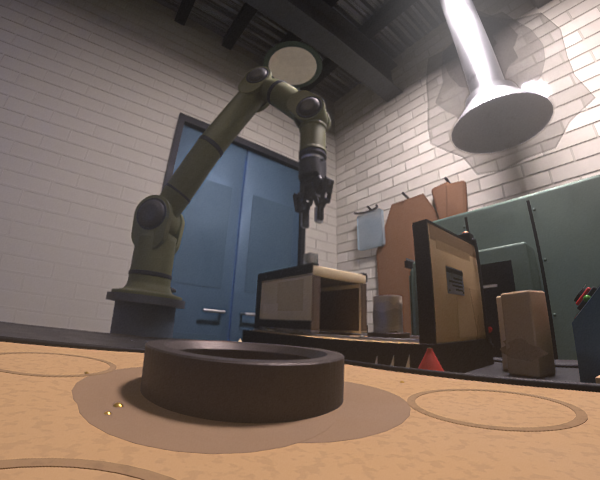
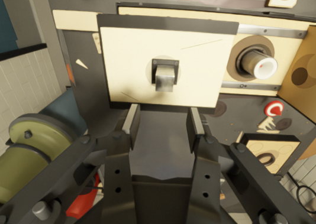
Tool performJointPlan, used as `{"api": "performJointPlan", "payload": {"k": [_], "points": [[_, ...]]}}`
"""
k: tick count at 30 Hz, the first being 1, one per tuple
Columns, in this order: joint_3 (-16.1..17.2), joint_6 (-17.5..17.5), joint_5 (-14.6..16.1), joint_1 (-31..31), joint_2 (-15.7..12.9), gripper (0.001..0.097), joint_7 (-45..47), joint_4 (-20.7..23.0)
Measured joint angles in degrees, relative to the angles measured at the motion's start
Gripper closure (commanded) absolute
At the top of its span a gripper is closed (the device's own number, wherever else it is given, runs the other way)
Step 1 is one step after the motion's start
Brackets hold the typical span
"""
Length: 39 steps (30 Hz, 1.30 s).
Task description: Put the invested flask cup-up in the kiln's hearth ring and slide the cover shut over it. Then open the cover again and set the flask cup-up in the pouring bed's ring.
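Observation:
My gripper [image 1: 311, 214] [image 2: 163, 126] hangs well above the kiln's sliding cover [image 1: 311, 298] [image 2: 165, 64], over the metal handle [image 2: 164, 76] in the middle of the cover's cream top. The cover stands slid to one side of the kiln, and the grey flask [image 1: 388, 313] [image 2: 256, 65] stands cup-up in the hearth ring beside it, its white cup facing up. The pouring bed's dark ring [image 1: 242, 377] [image 2: 266, 159] sits on the sand in the foreground of the side camera. The gripper is open and holds nothing.
A tall upright panel [image 1: 448, 287] stands at the kiln's right end, with a green cabinet [image 1: 543, 248] behind it. A brown box [image 1: 527, 330] and a red cone [image 1: 431, 360] [image 2: 273, 108] stand near the kiln. An extraction hood [image 1: 502, 116] hangs overhead.

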<state>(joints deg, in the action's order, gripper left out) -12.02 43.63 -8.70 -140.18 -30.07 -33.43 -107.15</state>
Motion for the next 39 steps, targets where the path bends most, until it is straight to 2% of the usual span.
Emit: {"api": "performJointPlan", "payload": {"k": [24,31,39], "points": [[2.67,-12.69,-2.01,1.69,-5.91,0.0451,1.75,-6.76],[3.15,-14.55,-2.30,1.98,-6.87,0.0451,1.99,-7.62],[3.24,-14.90,-2.36,2.03,-7.03,0.0451,2.03,-7.77]]}}
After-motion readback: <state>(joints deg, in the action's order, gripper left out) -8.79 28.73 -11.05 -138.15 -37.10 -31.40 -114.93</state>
